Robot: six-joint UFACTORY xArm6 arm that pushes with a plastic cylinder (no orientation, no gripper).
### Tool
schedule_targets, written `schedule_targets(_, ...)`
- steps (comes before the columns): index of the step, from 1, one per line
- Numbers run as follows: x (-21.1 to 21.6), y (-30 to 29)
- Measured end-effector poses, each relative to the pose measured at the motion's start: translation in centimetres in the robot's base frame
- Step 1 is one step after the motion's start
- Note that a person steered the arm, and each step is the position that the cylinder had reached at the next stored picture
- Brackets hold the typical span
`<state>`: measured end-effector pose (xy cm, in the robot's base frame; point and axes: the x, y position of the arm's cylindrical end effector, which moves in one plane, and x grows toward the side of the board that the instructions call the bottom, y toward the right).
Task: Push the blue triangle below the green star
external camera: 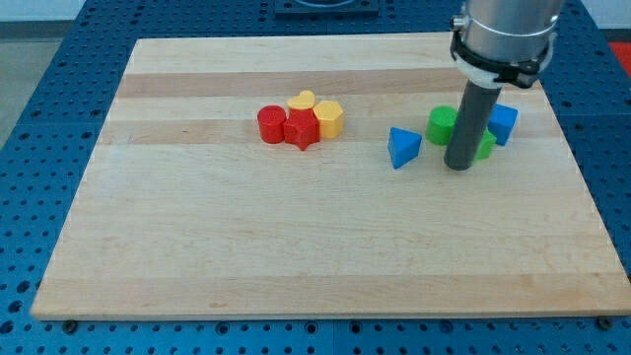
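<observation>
Blue triangle lies flat on the wooden board, right of centre, apart from the other blocks. At its 3 o'clock stands my tip, near it but not touching; the rod carries no jaws, so nothing is gripped. Around the rod sit green pieces: one green block at the tip's 11 o'clock and a green sliver at its 2 o'clock, shapes partly hidden, so the star cannot be picked out with certainty. One blue block sits at 1 o'clock of the tip. Count: two blue, two green visible. Well away at 9 o'clock, a tight cluster: red cylinder, red star, yellow heart, yellow hexagon.
</observation>
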<state>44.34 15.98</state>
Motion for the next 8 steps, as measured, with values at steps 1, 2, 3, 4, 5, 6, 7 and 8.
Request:
schedule_targets(1, -0.3, 1.2)
schedule_targets(2, 1.2, 0.7)
schedule_targets(3, 3.3, -3.6)
schedule_targets(4, 3.3, -9.7)
schedule_targets(5, 3.0, -12.5)
schedule_targets(6, 1.3, -12.3)
schedule_targets(7, -0.9, -10.8)
schedule_targets(8, -1.8, -9.3)
